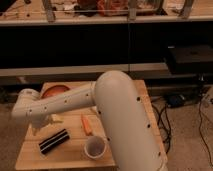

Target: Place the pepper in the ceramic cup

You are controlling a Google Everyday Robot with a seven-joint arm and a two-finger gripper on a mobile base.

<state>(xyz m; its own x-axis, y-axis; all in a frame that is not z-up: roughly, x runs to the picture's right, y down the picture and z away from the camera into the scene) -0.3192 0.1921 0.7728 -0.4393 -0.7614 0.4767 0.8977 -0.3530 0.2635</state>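
The pepper [87,125], a small tapered orange piece, lies on the wooden table [30,155] near its middle. The ceramic cup [95,146], white with a greyish inside, stands upright just in front of the pepper, near the table's front edge. My white arm [70,102] reaches from the right across the table to the left. My gripper [36,126] hangs at the arm's left end over the table's left part, well left of the pepper and the cup, and nothing shows in it.
A shallow orange-brown bowl [54,91] sits at the table's back left, partly behind the arm. A pale yellowish finger shows on the gripper. A black striped object [54,141] lies at the front left. Dark shelving [65,47] stands behind; cables [165,120] lie on the floor at the right.
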